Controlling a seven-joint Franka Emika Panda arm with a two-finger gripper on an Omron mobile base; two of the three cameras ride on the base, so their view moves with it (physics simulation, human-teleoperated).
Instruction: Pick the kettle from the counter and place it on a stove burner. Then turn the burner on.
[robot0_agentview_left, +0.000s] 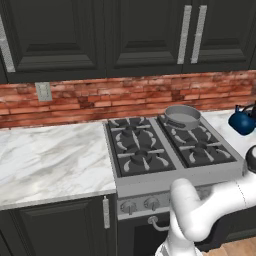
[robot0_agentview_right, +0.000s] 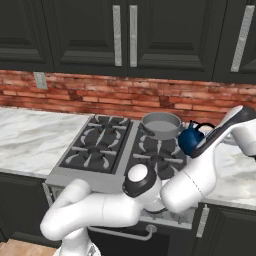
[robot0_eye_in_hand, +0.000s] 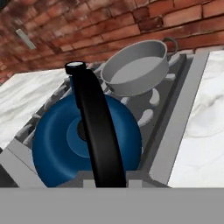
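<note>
At right of the left base view, the kettle (robot0_agentview_left: 242, 122) hangs above the counter (robot0_agentview_left: 50, 160) beside the pan (robot0_agentview_left: 182, 117); whether the gripper clamps its handle cannot be told.

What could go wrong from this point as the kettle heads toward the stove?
The grey pan already sits on the back right burner, right beside the kettle, so the two could knock. The kettle hangs by its thin handle, so it may swing or land tilted on the grate prongs.
</note>
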